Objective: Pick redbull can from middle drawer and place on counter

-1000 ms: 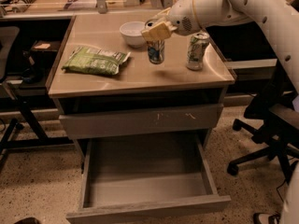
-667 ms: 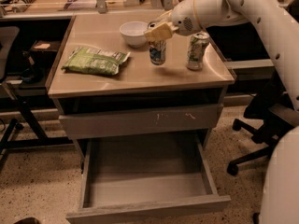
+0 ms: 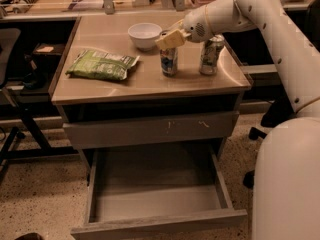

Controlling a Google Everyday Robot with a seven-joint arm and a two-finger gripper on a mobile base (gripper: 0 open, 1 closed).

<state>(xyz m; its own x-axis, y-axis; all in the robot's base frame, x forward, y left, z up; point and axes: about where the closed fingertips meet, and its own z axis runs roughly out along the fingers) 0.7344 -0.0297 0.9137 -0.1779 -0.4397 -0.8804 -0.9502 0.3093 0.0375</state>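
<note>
A big white robot arm (image 3: 280, 49) fills the right side of the frame and reaches in to the upper middle. The smooth shiny beige bench (image 3: 150, 81) is the top of a grey cabinet and takes up the middle of the upper half. Under it, at the bottom of the frame, the wide grey drawer with a plain front (image 3: 160, 225) is pulled far out. Just above it, a shut grey drawer front with pale scratch marks (image 3: 125, 131) sits under the bench.

A flat green snack bag (image 3: 102, 65) lies on the left part of the bench. A small round white bowl (image 3: 145, 34) sits at the back, in the middle. A taller green-and-white can (image 3: 211, 56) stands on the right part.

The small blue-and-silver drink can (image 3: 169, 64) stands upright on the bench, between the bowl and the taller can, not in the drawer. The tan fingers (image 3: 170, 39) at the end of the arm are right at its top. They are shut, and I cannot tell if they hold the can
</note>
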